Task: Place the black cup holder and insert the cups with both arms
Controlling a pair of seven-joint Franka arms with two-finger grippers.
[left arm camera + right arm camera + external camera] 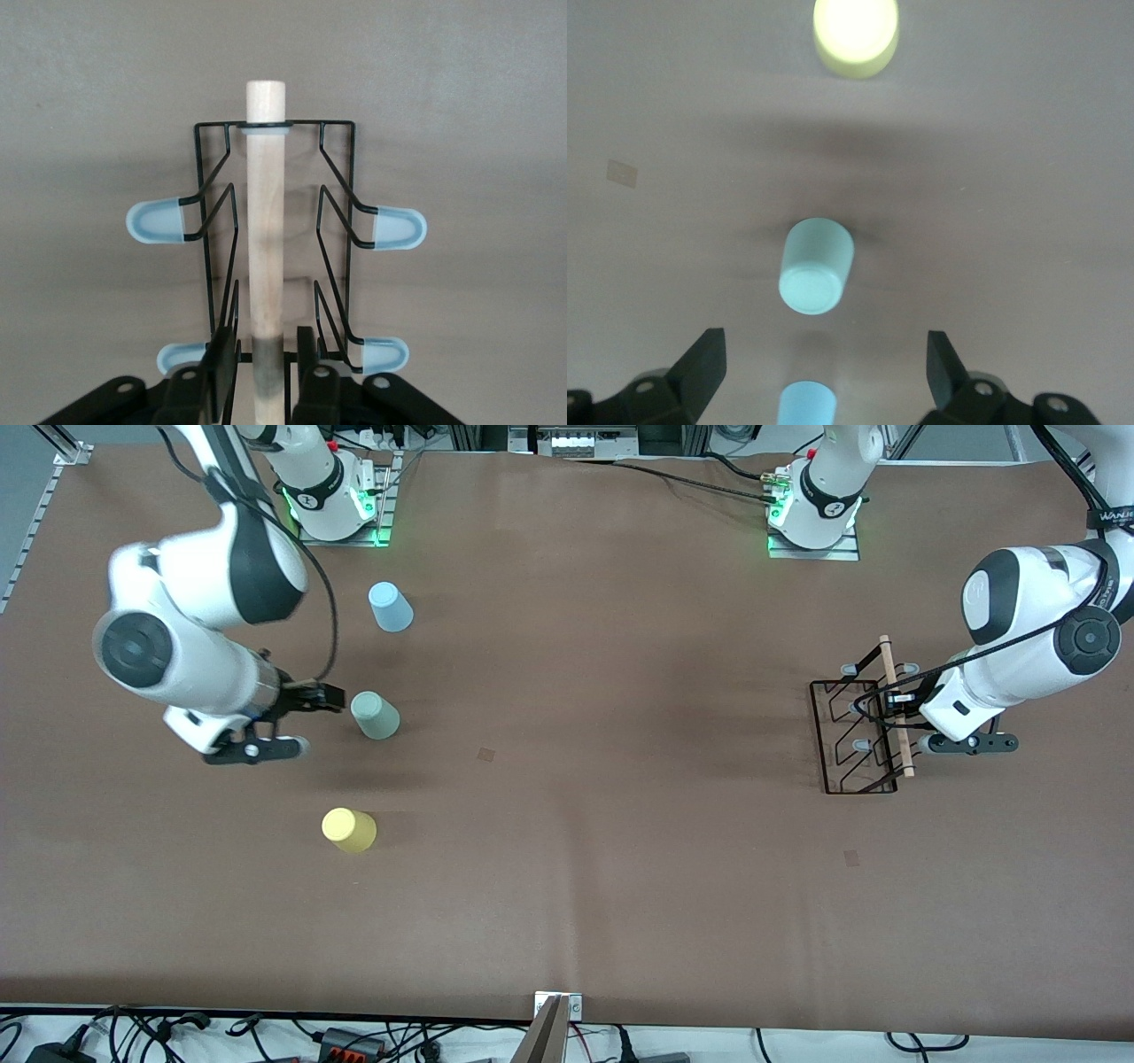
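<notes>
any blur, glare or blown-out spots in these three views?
Front view: right arm's elbow smeared by motion, table evenly lit. Right wrist view: soft throughout, yellow cup blown out nearly white. Left wrist view: sharp on the wooden rod and pegs, soft shadows beneath the rack.

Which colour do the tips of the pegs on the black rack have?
The peg tips on the rack are pale blue, seen best in the left wrist view.
</notes>
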